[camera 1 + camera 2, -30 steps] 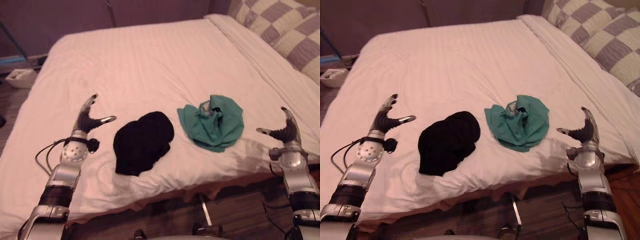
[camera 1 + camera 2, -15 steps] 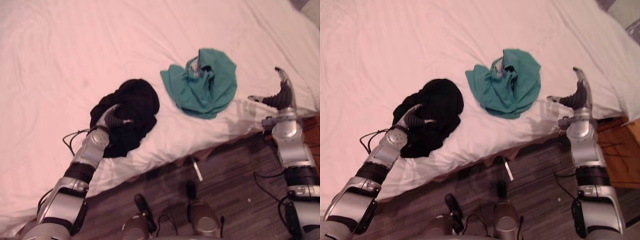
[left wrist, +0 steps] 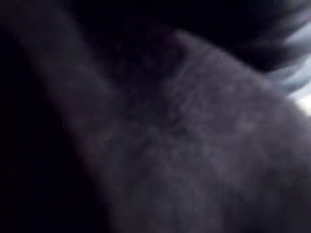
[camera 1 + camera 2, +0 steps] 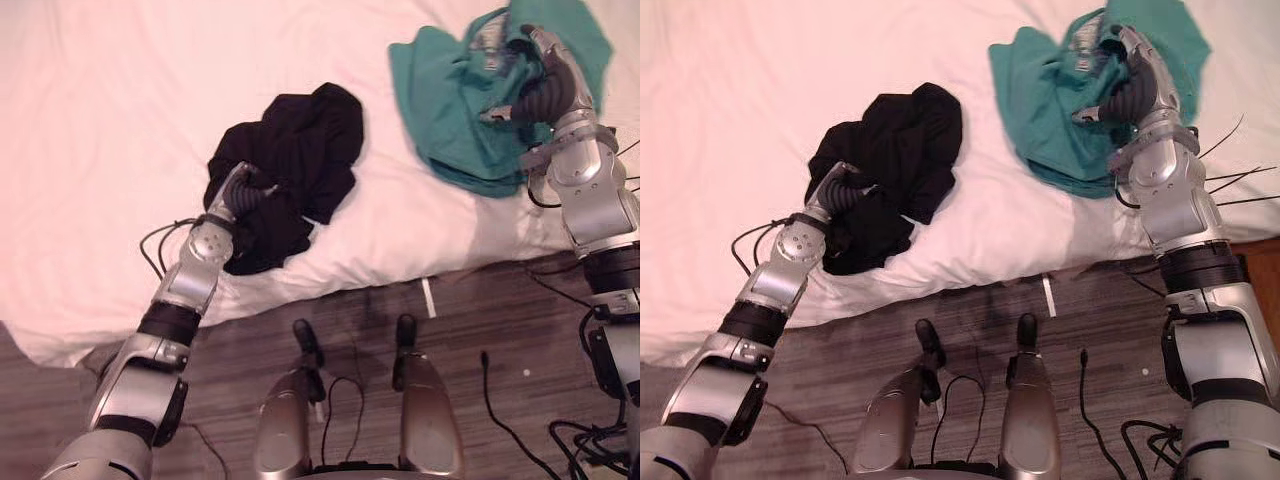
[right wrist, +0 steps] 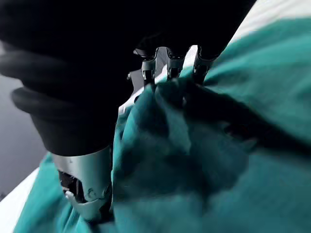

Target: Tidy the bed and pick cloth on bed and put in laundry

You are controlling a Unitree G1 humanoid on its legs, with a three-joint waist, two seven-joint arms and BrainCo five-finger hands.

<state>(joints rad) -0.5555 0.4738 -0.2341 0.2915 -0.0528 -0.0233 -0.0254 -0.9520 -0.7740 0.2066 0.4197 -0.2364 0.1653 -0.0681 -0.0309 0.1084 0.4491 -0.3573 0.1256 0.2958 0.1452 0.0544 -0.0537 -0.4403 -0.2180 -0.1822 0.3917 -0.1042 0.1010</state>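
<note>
Where its fingers sink into the black cloth (image 4: 300, 140), the left robot hand (image 4: 240, 193) is covered by the folds, so I cannot tell whether it grips or merely rests there; its wrist view has dark fabric pressed close against it. The right robot hand (image 4: 540, 85) lies on top of the teal cloth (image 4: 450, 110), spread wide and holding nothing. Its fingers (image 5: 167, 60) are stretched out with their tips pushed into the creases, and the thumb stands well off to the side. Both cloths lie crumpled on the bed (image 4: 120, 100), near its front edge. The black one is to the robot's left and the teal one to its right, with a strip of bare white sheet between them. Below the bed's edge runs a dark wooden floor (image 4: 480, 320).
</note>
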